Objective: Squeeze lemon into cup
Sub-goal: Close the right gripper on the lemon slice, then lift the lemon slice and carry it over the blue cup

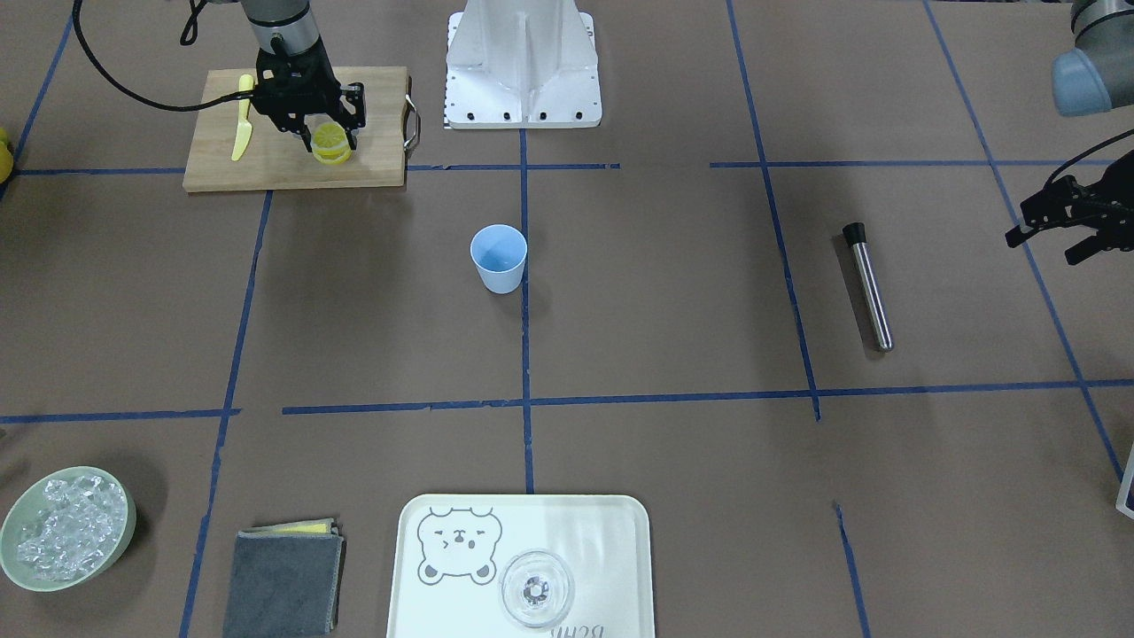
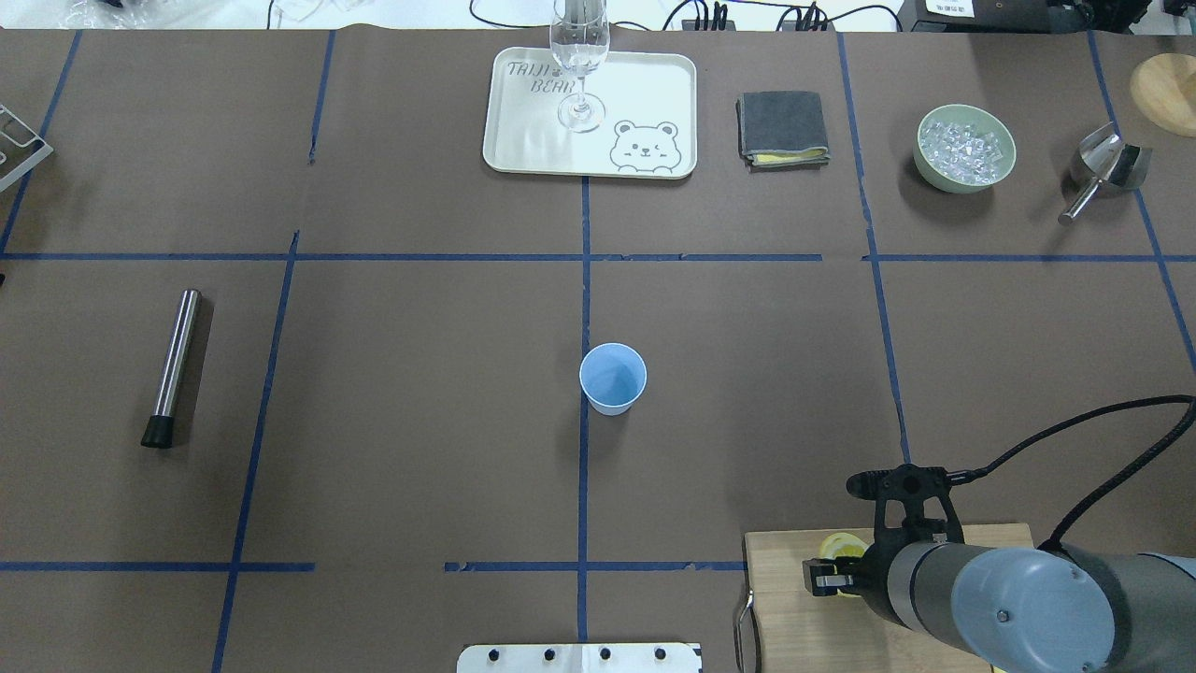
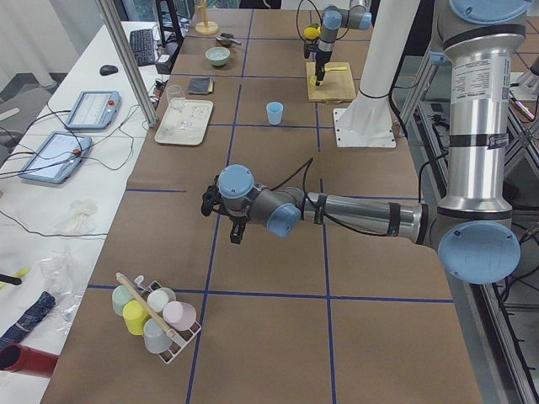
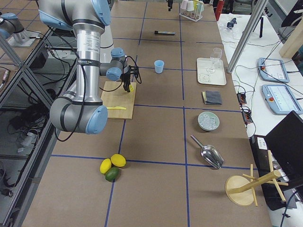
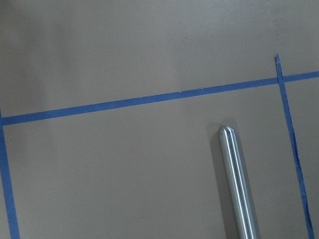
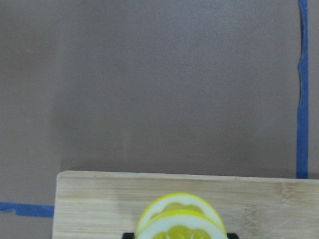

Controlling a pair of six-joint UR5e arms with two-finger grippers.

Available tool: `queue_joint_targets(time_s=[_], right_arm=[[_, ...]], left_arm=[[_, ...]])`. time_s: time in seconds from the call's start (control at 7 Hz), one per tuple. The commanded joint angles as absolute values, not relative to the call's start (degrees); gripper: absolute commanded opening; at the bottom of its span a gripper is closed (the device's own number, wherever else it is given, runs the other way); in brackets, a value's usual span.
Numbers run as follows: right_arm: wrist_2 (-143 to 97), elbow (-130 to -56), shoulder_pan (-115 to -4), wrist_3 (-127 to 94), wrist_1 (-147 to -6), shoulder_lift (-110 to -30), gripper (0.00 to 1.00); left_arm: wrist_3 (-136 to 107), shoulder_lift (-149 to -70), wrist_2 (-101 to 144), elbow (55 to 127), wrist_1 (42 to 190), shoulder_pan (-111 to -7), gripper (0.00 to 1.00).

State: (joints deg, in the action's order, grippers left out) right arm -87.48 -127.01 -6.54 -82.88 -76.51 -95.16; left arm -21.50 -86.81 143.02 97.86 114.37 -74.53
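the lemon (image 1: 330, 136) sits between the jaws of the right gripper (image 1: 326, 140), which stand close at its rind; whether they pinch it we cannot tell. a second slice (image 1: 335, 159) lies right against it on the wooden board (image 1: 283, 173). out toward the centre, well apart, we see the light-blue cup (image 1: 499, 257) standing upright. the left gripper (image 1: 1044, 248) hangs spread wide, holding nothing, near the steel rod (image 1: 868, 288).
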Motion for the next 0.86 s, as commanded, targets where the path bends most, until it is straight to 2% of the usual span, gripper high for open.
queue_joint_targets(time_s=[0.0,0.71], right_arm=[[-87.5,-127.3,-7.4,-82.9,-76.6,-94.9,0.26],[-87.9,-128.3,-9.8,-82.8,-76.6,-93.8,0.27]], left_arm=[[-21.5,-86.3,143.1,98.3,114.4,-74.5,1.00],[-21.5,-86.0,143.1,98.4,114.4,-74.5,1.00]])
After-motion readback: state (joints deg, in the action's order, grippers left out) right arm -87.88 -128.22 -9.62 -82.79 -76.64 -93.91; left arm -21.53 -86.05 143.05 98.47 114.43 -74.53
